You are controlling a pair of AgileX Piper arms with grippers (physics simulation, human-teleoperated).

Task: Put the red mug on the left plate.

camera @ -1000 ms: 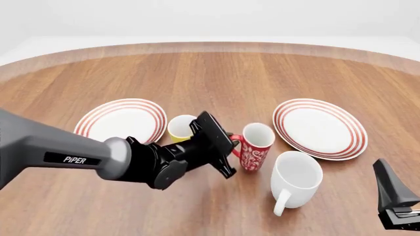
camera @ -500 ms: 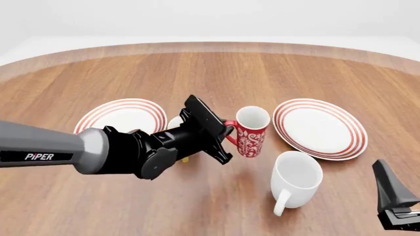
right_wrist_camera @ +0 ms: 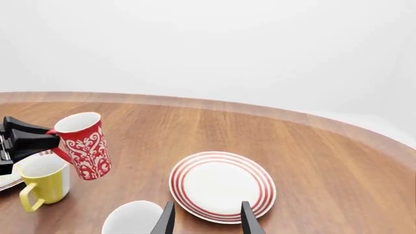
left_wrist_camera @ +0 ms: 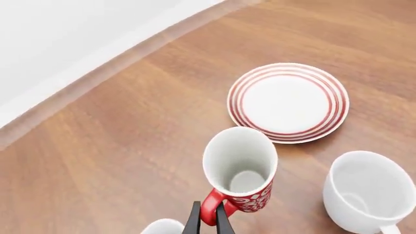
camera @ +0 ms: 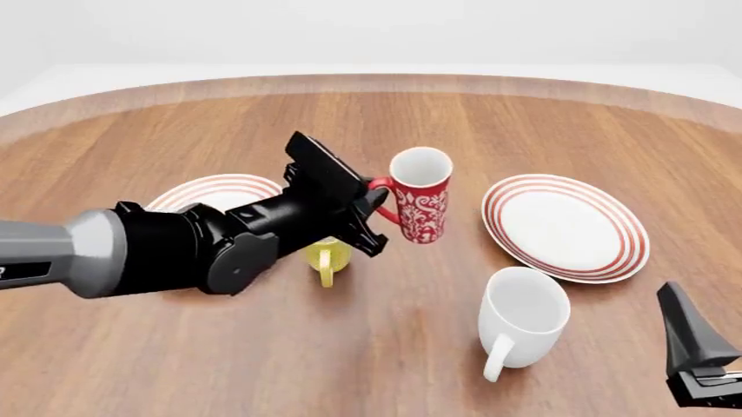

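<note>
The left gripper [camera: 368,201] is clamped tight on the red mug's handle, fingers [left_wrist_camera: 195,222] pinched either side of the red loop in the left wrist view. The mug [camera: 418,195] is upright and off the table [camera: 383,122]; in the right wrist view you can see it hanging in the air above the wood, just beside the yellow mug [right_wrist_camera: 42,183], which sits lower down. From the front it's roughly between the two plates, closer to the middle of the table than to either. The left plate [camera: 215,193] is mostly hidden behind the left arm, only its ringed rim showing. The right plate [camera: 565,226] is bare, and the white mug [camera: 524,314] stands near it, handle towards the camera.

The right gripper [right_wrist_camera: 204,222] is low at the right edge of the front view, well apart from everything. Its fingers are spread with nothing between them.
</note>
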